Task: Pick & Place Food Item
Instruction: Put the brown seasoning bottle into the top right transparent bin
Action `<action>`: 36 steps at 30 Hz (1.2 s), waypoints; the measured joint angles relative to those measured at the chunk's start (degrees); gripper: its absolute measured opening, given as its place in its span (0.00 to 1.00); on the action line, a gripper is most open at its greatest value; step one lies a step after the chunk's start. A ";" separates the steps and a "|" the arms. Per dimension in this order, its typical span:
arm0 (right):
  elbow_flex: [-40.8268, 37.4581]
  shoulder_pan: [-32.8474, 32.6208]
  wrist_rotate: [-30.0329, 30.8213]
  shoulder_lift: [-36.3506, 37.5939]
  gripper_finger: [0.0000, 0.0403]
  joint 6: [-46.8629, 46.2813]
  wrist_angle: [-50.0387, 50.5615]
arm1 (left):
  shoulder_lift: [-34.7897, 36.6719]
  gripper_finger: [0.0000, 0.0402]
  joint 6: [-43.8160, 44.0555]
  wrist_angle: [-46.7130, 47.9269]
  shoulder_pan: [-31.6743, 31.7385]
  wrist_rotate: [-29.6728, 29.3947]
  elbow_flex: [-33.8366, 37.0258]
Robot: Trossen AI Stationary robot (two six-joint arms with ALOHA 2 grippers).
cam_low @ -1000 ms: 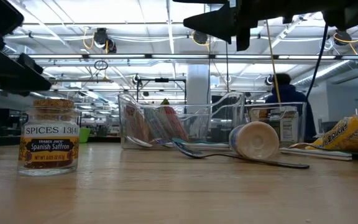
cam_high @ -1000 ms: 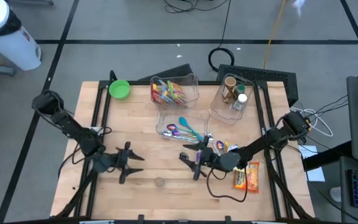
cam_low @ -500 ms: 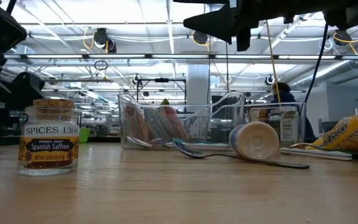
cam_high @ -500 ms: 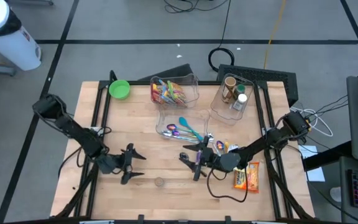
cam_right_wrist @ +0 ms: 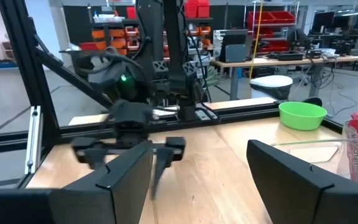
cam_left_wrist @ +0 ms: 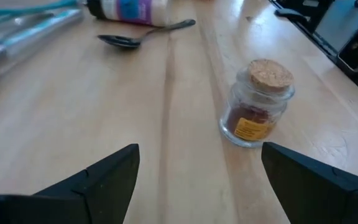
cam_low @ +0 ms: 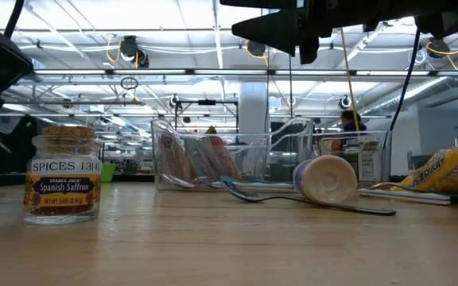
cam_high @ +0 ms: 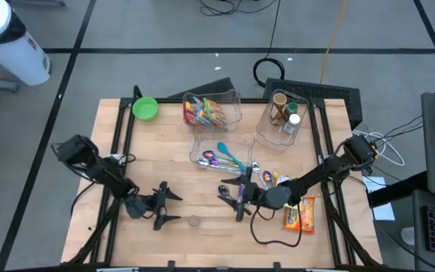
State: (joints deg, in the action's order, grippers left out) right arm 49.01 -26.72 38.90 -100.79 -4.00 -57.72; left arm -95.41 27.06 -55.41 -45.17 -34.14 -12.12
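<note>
A small glass saffron spice jar (cam_high: 193, 221) with a cork lid stands upright on its base near the table's near edge. It also shows in the low view (cam_low: 62, 175) and in the left wrist view (cam_left_wrist: 257, 102). My left gripper (cam_high: 172, 206) is open just to the jar's left and slightly farther back. In its wrist view (cam_left_wrist: 197, 180) the jar lies ahead and off to one side of the gap. My right gripper (cam_high: 229, 201) is open and empty right of the jar, above the table, pointing toward the table's left.
At the back stand a green bowl (cam_high: 145, 108), a clear bin of packets (cam_high: 211, 109) and a bin of bottles (cam_high: 284, 113). At mid-table lie a bin of utensils (cam_high: 221, 155), a spoon (cam_left_wrist: 145, 34), a white bottle on its side (cam_low: 324, 179) and an orange snack bag (cam_high: 299, 214).
My left gripper has moved toward the table's right and near edges, closing on the spice jar. It stays open. The jar and my right arm have kept still.
</note>
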 joint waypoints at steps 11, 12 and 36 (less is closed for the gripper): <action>0.00 0.11 -0.09 -0.01 0.63 0.88 -0.09 | -1.49 0.86 -7.66 7.16 0.17 6.03 -10.19; 0.00 0.22 -0.10 -0.01 0.63 0.97 0.08 | -1.49 0.86 -7.63 8.98 0.30 5.89 -11.02; -0.04 1.63 -3.20 -0.01 0.63 3.64 2.81 | -8.46 0.86 -2.49 6.86 9.11 12.36 -14.38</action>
State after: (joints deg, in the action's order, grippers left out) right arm 48.97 -25.09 35.70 -100.79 -0.36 -54.91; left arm -103.88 24.57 -48.55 -36.06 -21.79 -26.50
